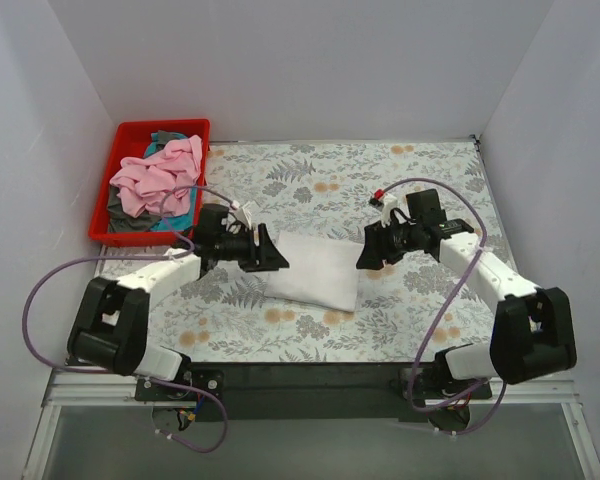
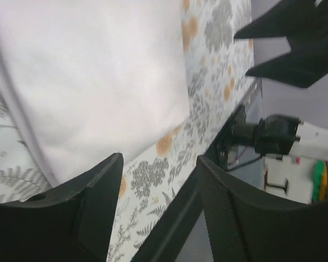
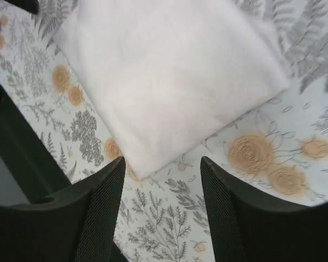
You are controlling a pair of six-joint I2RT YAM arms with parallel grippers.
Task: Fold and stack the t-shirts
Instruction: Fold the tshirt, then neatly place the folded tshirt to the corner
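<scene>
White t-shirt [image 1: 313, 268] lies folded flat, long axis running left to right.

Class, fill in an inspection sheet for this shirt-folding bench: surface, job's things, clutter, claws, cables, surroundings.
Surface: flowered table cover, flat.
Job's things: folded white t-shirt at centre; pink t-shirt heaped over darker clothes in red bin.
Clutter: nothing seen.
Claws: left claw and right claw open, one at each end of the white t-shirt, holding nothing.
Cables: purple cables loop off both arms.
Surroundings: plain white walls.
</scene>
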